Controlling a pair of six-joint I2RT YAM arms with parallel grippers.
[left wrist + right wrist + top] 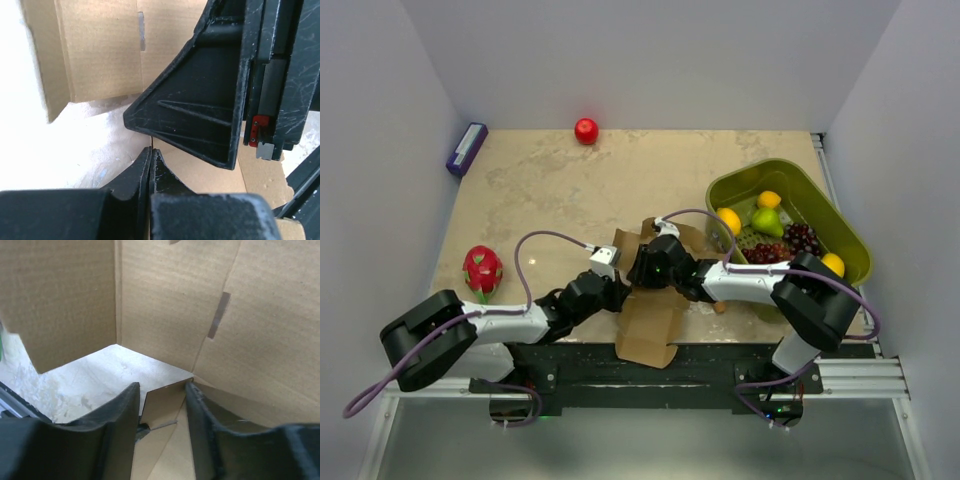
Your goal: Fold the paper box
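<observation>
While the left fingers (pixel 134 181) sit together, the right fingers (pixel 120 415) stand apart around a paper box (pixel 165 300) flap.

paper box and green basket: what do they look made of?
Paper box: corrugated cardboard, matte brown and unprinted. The right wrist view shows fine ribbing across the faces and creased fold lines. Green basket: probably moulded plastic, going by its smooth uniform olive-green walls and rounded rim, but it is too small in the top view to be sure.

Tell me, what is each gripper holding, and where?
Right gripper straddles a small flap of the paper box; grip unsure. Left gripper is shut, seemingly empty.
</observation>
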